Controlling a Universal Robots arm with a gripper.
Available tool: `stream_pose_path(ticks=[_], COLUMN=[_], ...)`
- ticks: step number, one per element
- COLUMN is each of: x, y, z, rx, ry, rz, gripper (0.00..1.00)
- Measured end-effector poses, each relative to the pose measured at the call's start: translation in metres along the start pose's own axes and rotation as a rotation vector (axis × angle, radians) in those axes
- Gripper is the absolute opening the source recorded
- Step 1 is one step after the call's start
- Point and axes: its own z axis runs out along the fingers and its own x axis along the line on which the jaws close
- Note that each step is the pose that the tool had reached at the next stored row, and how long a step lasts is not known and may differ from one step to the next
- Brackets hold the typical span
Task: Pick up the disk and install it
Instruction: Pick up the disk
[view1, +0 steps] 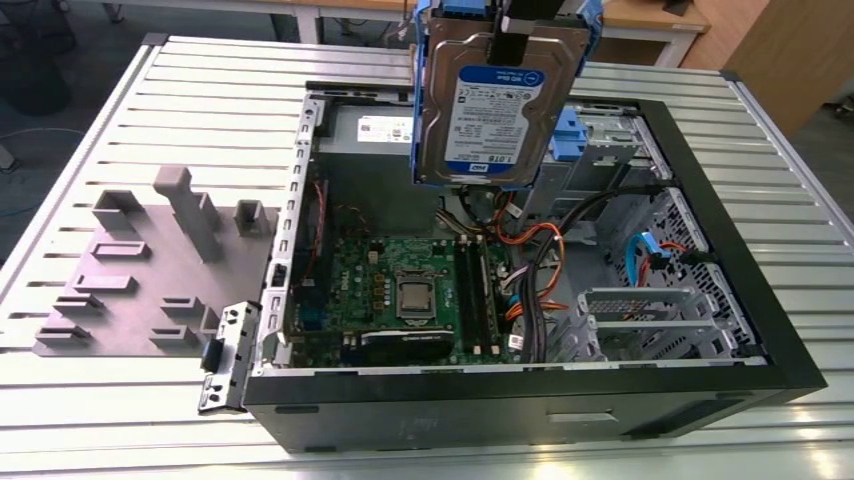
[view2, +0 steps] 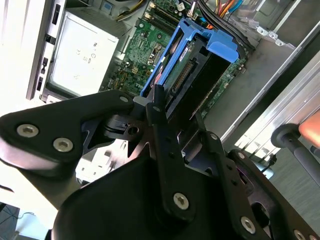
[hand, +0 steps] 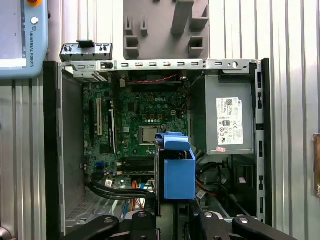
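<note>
The disk (view1: 497, 105) hangs upright above the open computer case (view1: 747, 290), its white-and-blue label facing the exterior camera and blue rails along its edges. My gripper (view1: 514, 35) is shut on its upper end, with a black finger across the face. In the second wrist view the fingers (view2: 159, 117) clamp the blue-framed disk (view2: 192, 70) edge-on over the motherboard (view2: 150, 40). The first wrist view has the disk's blue carrier (hand: 178, 172) between the gripper (hand: 170, 215) and the motherboard (hand: 142, 117), near the CPU socket.
The grey power-supply box (hand: 225, 117) sits in the case's corner. Another blue drive carrier (view1: 574, 130) stands in the drive bay behind the disk. Cables (view1: 534, 260) cross the case. A grey fixture plate with pegs (view1: 147, 270) lies on the slatted table at the exterior view's left.
</note>
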Motion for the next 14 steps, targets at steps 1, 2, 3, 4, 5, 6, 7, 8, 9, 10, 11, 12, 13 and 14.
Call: stream_pose_path(ticks=[1,2,3,4,5,6,7,8,9,10,11,12,13,14], x=[0.0,0.0001,0.0005,0.001,0.0014,0.002,0.0026,0.0032,0.0037,0.0043,0.0049,0.0055,0.0061,0.0068], y=[0.0,0.0,0.0,0.0,-0.0001,-0.0001,-0.0001,-0.0001,-0.0001,-0.0002,-0.0002,-0.0002,-0.0002,-0.0002], z=[0.0,0.0,0.0,0.0,0.0,-0.0001,-0.0001,-0.0001,-0.0001,-0.0001,-0.0001,-0.0001,-0.0002,-0.0001], rx=[0.0,0.0,0.0,0.0,0.0,0.0,0.0,0.0,0.0,0.0,0.0,0.0,0.0,0.0], ry=[0.0,0.0,0.0,0.0,-0.0001,0.0,0.0,0.0,0.0,0.0,0.0,-0.0001,0.0,0.0], rz=[0.0,0.0,0.0,0.0,0.0,0.0,0.0,0.0,0.0,0.0,0.0,0.0,0.0,0.0], gripper=[0.35,0.35,0.35,0.35,0.35,0.35,0.35,0.35,0.35,0.35,0.35,0.35,0.35,0.35])
